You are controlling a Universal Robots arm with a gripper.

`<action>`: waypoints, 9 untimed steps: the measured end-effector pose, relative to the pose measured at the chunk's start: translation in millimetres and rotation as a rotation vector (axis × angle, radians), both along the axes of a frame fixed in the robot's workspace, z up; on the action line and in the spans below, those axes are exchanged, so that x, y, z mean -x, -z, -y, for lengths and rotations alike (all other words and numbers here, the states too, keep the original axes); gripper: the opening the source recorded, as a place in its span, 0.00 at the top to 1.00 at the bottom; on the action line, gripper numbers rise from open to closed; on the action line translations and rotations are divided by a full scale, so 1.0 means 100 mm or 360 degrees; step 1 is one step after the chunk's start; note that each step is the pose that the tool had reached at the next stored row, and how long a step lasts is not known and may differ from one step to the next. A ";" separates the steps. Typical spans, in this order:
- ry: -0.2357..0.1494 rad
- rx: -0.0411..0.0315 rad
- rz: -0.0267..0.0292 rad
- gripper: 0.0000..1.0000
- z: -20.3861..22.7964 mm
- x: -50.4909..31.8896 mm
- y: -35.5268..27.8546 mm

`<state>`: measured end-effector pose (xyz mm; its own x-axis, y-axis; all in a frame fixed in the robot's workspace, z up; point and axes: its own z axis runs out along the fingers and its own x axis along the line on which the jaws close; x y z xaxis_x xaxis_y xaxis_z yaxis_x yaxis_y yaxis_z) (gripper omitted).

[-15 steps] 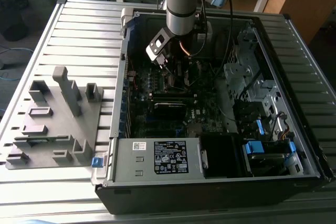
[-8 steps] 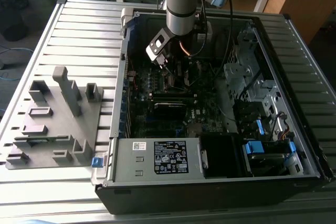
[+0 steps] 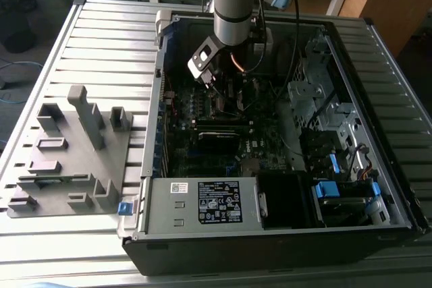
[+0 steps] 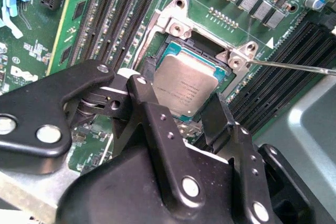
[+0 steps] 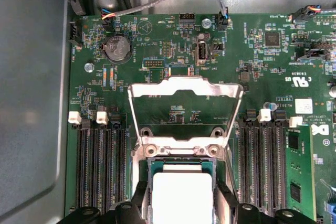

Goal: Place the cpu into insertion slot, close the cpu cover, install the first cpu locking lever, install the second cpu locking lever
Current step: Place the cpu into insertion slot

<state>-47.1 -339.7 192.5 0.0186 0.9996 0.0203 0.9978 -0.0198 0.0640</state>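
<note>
- Fingers [image 4: 144,95] of the gripper [image 4: 178,100] sit narrow, one on each side of the cpu [image 4: 184,82], pressed to its opposite edges in both wrist views.
- Cpu is held with its dull metal face up, right over the insertion slot [image 4: 195,51]. A dark strip of the slot shows beyond the chip's far edge. Whether the chip is fully seated or just above the slot cannot be told.
- In the first wrist view the cpu [image 5: 182,198] appears as a pale square between the fingers [image 5: 226,203], with the slot's rim [image 5: 181,162] just past it.
- Cpu cover [image 5: 157,87] is open: the silvery frame is swung back from its hinge at the slot's edge, and green board shows through its cut-out middle.
- A thin metal lever rod [image 4: 294,67] reaches away from a corner of the slot's metal frame.
- Long black memory slots [image 5: 100,166] run on both sides of the insertion slot, and a coin battery [image 5: 117,49] sits beyond the cover.
- In the exterior view the arm [image 3: 233,5] reaches down into the open computer case [image 3: 202,200], which lies on the slatted desk [image 3: 108,38]. A grey fixture [image 3: 74,153] lies on the desk at the exterior view's left.
</note>
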 end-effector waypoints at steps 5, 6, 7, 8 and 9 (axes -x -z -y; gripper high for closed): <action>0.0000 0.0000 -0.00002 0.38 0.001 0.000 -0.002; 0.0000 0.0000 -0.00002 0.38 0.001 0.001 -0.009; 0.0000 0.0000 -0.00002 0.38 0.001 0.000 -0.025; 0.0000 0.0000 -0.00002 0.38 0.000 0.000 -0.045; 0.0000 0.0000 -0.00002 0.38 0.000 0.000 -0.066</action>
<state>-47.1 -339.8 199.1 0.0186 0.9996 0.0201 0.9978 -0.0199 0.0639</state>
